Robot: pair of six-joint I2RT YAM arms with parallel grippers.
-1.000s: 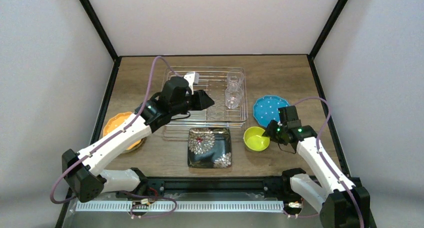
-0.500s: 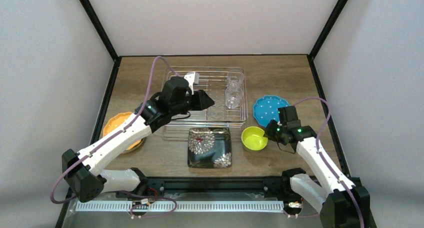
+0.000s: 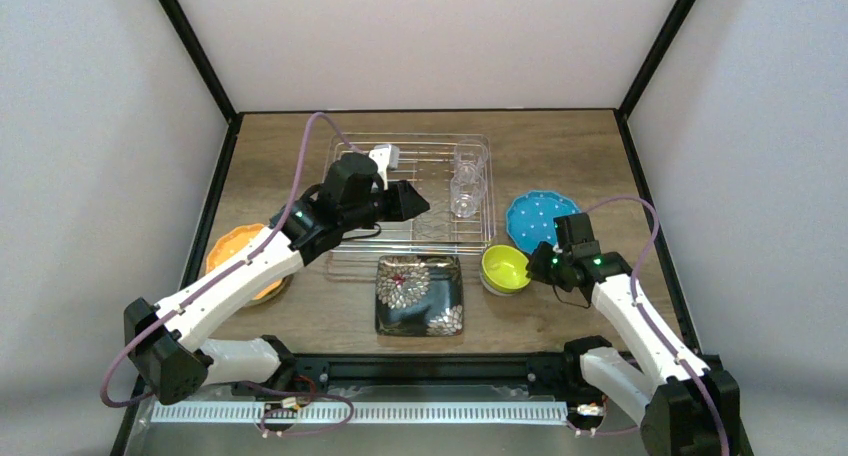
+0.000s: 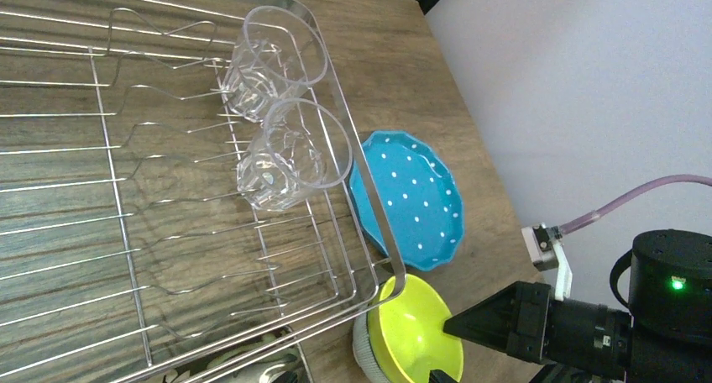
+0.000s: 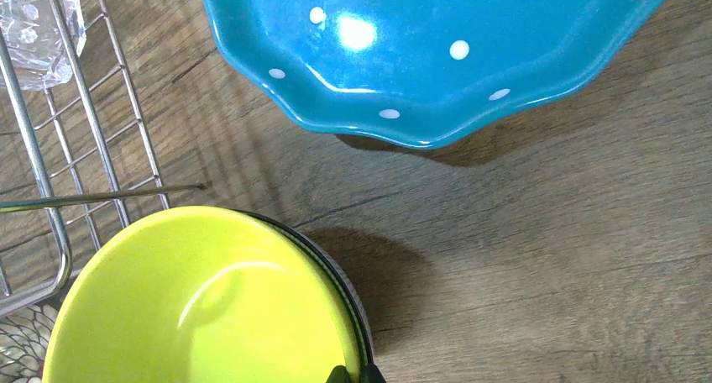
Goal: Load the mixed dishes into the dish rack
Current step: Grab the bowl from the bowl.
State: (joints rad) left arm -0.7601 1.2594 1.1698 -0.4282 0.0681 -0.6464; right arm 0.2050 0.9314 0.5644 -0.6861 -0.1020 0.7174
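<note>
Yellow-green bowl (image 3: pixel 503 268) pinched by the rim in my right gripper (image 3: pixel 532 267) — I'd lift high over the dish rack (image 3: pixel 490 231) wall first — left gripper (image 3: pixel 418 204) gaping, empty.

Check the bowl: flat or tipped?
Tipped. The right tool pinches the bowl by its rim, and its grey outer wall shows on the rack side.

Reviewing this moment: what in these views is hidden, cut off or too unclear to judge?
- Orange plate, top view: the left arm covers its right side.
- Dish rack, top view: the left arm hides its left part and whatever lies there.
- Right end effector, right wrist view: cut off by the bottom edge; only its tips at the yellow-green bowl's rim show.
</note>
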